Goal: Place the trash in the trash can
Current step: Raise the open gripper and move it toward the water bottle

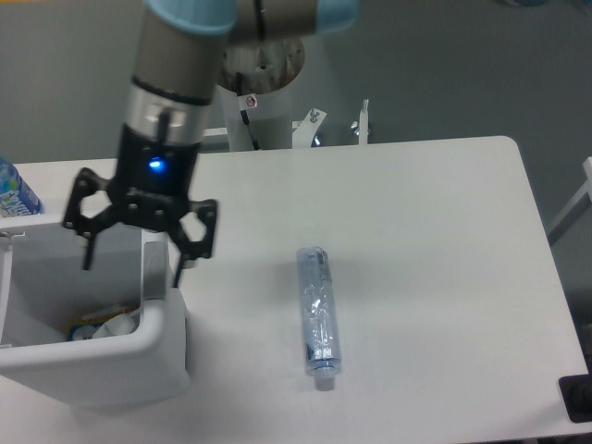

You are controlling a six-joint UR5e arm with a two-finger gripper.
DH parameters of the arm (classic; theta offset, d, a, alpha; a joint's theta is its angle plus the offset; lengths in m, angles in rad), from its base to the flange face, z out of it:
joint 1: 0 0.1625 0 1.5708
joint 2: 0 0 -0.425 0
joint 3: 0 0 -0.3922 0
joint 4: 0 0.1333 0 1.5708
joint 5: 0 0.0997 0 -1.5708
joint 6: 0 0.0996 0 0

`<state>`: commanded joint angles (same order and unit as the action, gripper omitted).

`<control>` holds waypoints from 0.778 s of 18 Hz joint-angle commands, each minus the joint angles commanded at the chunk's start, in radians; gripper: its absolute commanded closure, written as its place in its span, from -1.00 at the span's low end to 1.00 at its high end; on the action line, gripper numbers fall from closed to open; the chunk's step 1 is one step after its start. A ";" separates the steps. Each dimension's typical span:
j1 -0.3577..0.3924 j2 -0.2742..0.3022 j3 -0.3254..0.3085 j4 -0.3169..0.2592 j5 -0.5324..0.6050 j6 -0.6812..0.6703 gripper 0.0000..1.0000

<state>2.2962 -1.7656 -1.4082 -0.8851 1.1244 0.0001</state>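
A: Room around the flat bottle (316, 314)?
B: Bare table (444, 240) on every side, open from above.
A: The bin (139, 356)?
B: Top mostly open; wrapper (116, 324) inside. Spread fingers (182, 245) straddle its right wall. Upright bottle (14, 190) stands behind.

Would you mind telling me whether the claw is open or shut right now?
Open. The claw hangs above the trash can with its fingers spread wide and nothing between them.

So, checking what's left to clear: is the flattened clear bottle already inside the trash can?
No, the flattened clear bottle lies on the white table, apart from the trash can at the left.
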 joint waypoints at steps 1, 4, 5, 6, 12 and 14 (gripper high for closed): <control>0.017 -0.003 -0.001 0.000 0.002 -0.002 -1.00; 0.074 -0.011 -0.002 -0.002 0.005 0.000 -1.00; 0.095 -0.015 -0.003 -0.002 0.005 0.001 -1.00; 0.120 -0.018 -0.003 -0.002 0.005 0.003 -1.00; 0.212 -0.043 -0.003 0.003 0.041 0.011 -1.00; 0.223 -0.063 -0.005 0.008 0.043 0.009 -1.00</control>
<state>2.5187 -1.8284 -1.4128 -0.8775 1.1674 0.0092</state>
